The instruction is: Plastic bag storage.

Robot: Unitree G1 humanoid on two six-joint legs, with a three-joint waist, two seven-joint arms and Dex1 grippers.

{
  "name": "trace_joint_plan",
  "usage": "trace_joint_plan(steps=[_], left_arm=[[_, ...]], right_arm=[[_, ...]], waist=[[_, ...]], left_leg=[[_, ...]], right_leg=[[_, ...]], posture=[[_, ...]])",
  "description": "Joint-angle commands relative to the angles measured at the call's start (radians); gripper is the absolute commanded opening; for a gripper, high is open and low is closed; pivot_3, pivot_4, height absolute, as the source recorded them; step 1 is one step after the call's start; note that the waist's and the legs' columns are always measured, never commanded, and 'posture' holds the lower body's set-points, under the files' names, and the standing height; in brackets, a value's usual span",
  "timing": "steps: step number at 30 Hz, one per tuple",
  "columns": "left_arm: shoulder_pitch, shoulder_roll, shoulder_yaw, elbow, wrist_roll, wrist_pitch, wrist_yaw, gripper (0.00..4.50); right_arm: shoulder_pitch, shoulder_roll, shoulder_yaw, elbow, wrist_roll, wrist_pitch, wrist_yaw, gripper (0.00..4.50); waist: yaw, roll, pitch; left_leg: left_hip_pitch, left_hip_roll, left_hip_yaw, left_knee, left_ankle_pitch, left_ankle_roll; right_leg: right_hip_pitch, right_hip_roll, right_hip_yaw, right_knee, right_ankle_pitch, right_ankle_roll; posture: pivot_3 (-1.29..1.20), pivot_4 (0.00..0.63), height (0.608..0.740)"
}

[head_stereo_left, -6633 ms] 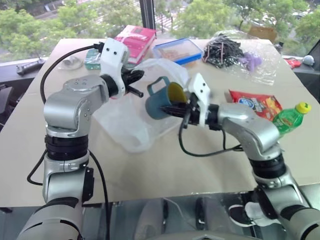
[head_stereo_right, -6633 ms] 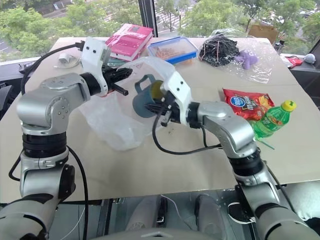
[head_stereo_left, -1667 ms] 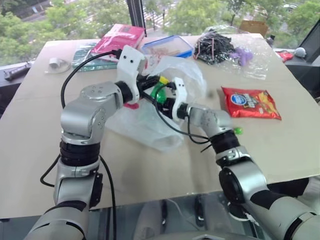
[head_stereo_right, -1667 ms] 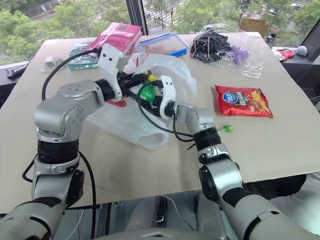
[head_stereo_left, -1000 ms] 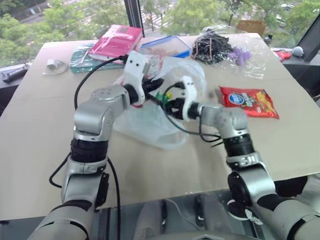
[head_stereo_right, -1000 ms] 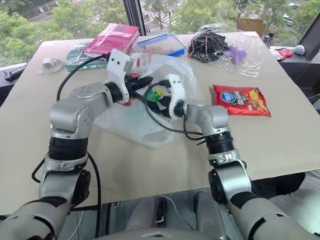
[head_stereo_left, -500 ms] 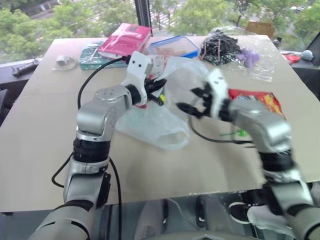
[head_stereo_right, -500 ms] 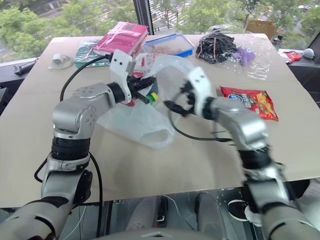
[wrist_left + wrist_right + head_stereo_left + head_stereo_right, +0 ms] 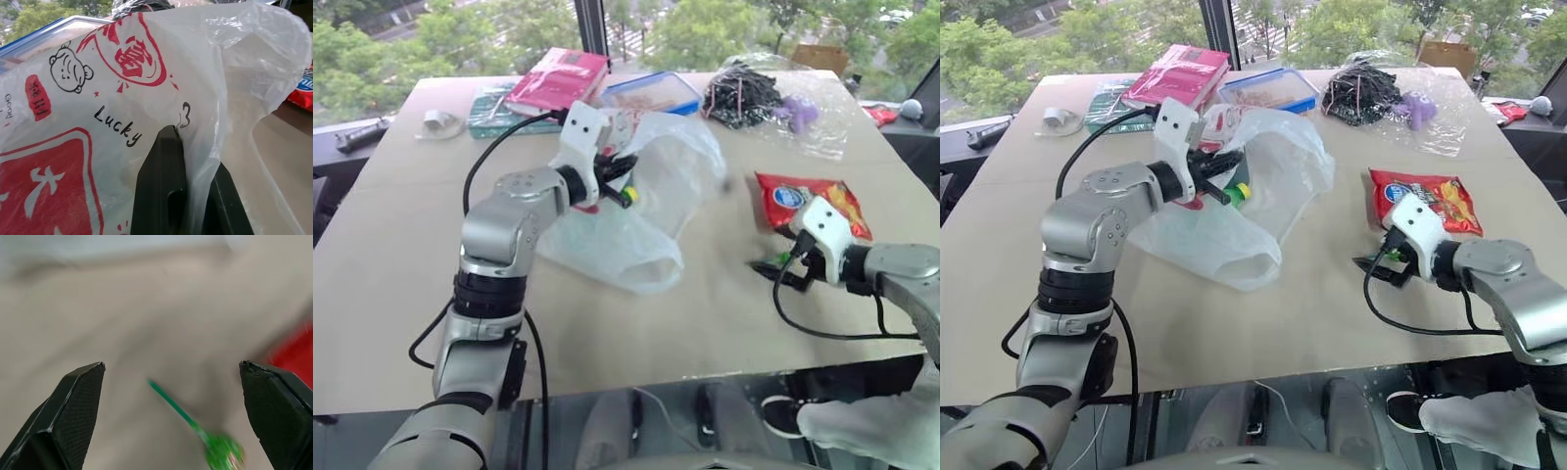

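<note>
Your left gripper (image 9: pixel 625 194) stays clamped shut on the upper edge of the plastic bag (image 9: pixel 646 211), holding it lifted while the rest lies slumped on the table (image 9: pixel 401 255). A second ago your right gripper (image 9: pixel 1374 265) was at the bag's mouth; it has now swung well away to the bag's right, jaws wide and empty, beside the red snack packet (image 9: pixel 1425 199), over a green lollipop (image 9: pixel 217 450)
</note>
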Motion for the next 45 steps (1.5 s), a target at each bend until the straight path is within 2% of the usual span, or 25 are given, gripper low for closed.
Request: trace_joint_plan(steps=[1, 8, 11, 17, 18, 22, 25, 28, 33, 38, 40, 41, 42, 45], left_arm=[[-0.010, 0.016, 0.011, -0.041, 0.003, -0.011, -0.002, 0.00], [-0.004, 0.018, 0.015, -0.050, 0.001, -0.005, 0.007, 0.00], [-0.006, 0.017, 0.015, -0.047, 0.002, -0.007, 0.007, 0.00], [-0.009, 0.018, 0.013, -0.039, 0.004, -0.013, 0.004, 0.00], [-0.009, 0.018, 0.013, -0.039, 0.004, -0.013, 0.004, 0.00], [-0.010, 0.019, 0.015, -0.038, 0.003, -0.014, 0.003, 0.00], [-0.011, 0.021, 0.016, -0.039, 0.000, -0.014, 0.000, 0.00], [-0.008, 0.025, 0.018, -0.044, -0.002, -0.013, -0.004, 0.00], [-0.013, 0.033, 0.024, -0.061, -0.009, -0.001, -0.008, 0.00], [-0.004, 0.037, 0.033, -0.095, -0.021, 0.018, -0.002, 0.00], [0.004, 0.036, 0.037, -0.106, -0.022, 0.026, 0.004, 0.00], [0.007, 0.038, 0.039, -0.108, -0.023, 0.028, 0.006, 0.00], [0.010, 0.039, 0.041, -0.110, -0.024, 0.030, 0.008, 0.00], [0.015, 0.043, 0.042, -0.109, -0.026, 0.030, 0.012, 0.00]], right_arm=[[0.015, 0.003, 0.015, 0.065, -0.064, -0.063, -0.023, 4.44], [0.053, 0.017, -0.008, 0.130, -0.087, -0.091, -0.044, 4.44], [0.057, 0.021, -0.008, 0.136, -0.097, -0.102, -0.049, 3.69], [0.086, 0.000, -0.014, 0.065, -0.095, -0.096, -0.044, 0.95], [0.092, -0.004, -0.016, 0.045, -0.097, -0.099, -0.042, 0.67], [0.062, 0.034, -0.025, -0.067, -0.038, -0.056, -0.037, 0.68], [-0.047, 0.129, 0.000, -0.127, 0.008, 0.018, -0.079, 0.68], [-0.199, 0.255, 0.088, -0.092, -0.012, 0.039, -0.126, 0.68], [-0.441, 0.438, 0.245, 0.218, -0.149, -0.075, -0.177, 0.68], [-0.661, 0.614, 0.277, 0.695, -0.232, -0.271, -0.204, 0.68], [-0.703, 0.652, 0.266, 0.814, -0.237, -0.341, -0.169, 0.68], [-0.716, 0.664, 0.264, 0.853, -0.230, -0.377, -0.122, 1.70], [-0.720, 0.670, 0.268, 0.875, -0.228, -0.410, -0.079, 1.96], [-0.721, 0.670, 0.274, 0.905, -0.266, -0.488, -0.066, 3.25]], waist=[[0.000, 0.000, 0.000], [0.003, 0.000, 0.000], [0.005, 0.000, 0.000], [0.013, 0.000, 0.000], [0.017, 0.000, 0.000], [0.020, 0.000, 0.000], [0.010, 0.000, 0.000], [-0.003, 0.000, 0.000], [-0.004, 0.000, 0.000], [-0.007, 0.000, 0.000], [-0.008, 0.000, 0.000], [-0.008, 0.000, 0.000], [-0.008, 0.000, 0.000], [-0.009, 0.000, 0.000]], left_leg=[[0.000, 0.000, 0.000, 0.000, 0.000, -0.001], [0.001, 0.000, 0.000, 0.001, 0.000, 0.000], [0.001, 0.000, -0.001, 0.001, 0.000, 0.000], [0.001, 0.000, -0.001, 0.001, 0.000, 0.000], [0.001, 0.000, -0.001, 0.001, 0.000, 0.000], [0.001, 0.000, -0.001, 0.002, 0.000, -0.001], [0.001, 0.000, -0.001, 0.001, 0.000, -0.001], [0.001, 0.001, -0.001, 0.002, 0.000, -0.001], [0.001, 0.000, -0.001, 0.001, 0.002, -0.004], [-0.001, -0.001, -0.001, 0.001, 0.002, -0.004], [-0.001, -0.001, -0.001, 0.000, 0.002, -0.004], [-0.001, -0.001, -0.002, 0.000, 0.002, -0.004], [-0.001, 0.000, -0.002, -0.002, 0.002, -0.004], [-0.001, -0.001, -0.002, -0.002, 0.002, -0.004]], right_leg=[[0.000, 0.000, 0.000, 0.000, 0.000, 0.000], [0.001, 0.000, 0.000, 0.000, 0.000, 0.000], [0.002, 0.000, 0.000, 0.000, 0.000, 0.000], [0.002, 0.000, -0.001, 0.000, 0.000, 0.000], [0.002, 0.000, -0.001, 0.000, 0.000, 0.000], [0.002, 0.000, -0.001, 0.000, 0.000, 0.000], [0.002, 0.001, 0.000, 0.000, 0.000, 0.000], [0.001, 0.001, -0.001, 0.001, 0.000, 0.000], [0.000, 0.001, -0.001, 0.003, 0.000, 0.000], [0.000, -0.001, -0.001, 0.001, 0.000, 0.000], [-0.001, 0.000, -0.001, 0.001, 0.000, 0.000], [-0.001, 0.000, -0.001, 0.001, 0.000, 0.000], [-0.001, 0.000, -0.002, 0.001, 0.000, 0.000], [-0.001, 0.000, -0.002, 0.001, 0.000, 0.000]], posture=[[0.00, 0.150, 0.740], [0.00, 0.150, 0.740], [0.00, 0.150, 0.740], [0.00, 0.150, 0.740], [0.00, 0.150, 0.740], [0.00, 0.150, 0.740], [0.00, 0.150, 0.740], [0.00, 0.150, 0.740], [0.00, 0.150, 0.740], [0.00, 0.150, 0.740], [0.00, 0.150, 0.740], [0.00, 0.150, 0.740], [0.00, 0.150, 0.740], [0.00, 0.150, 0.740]])
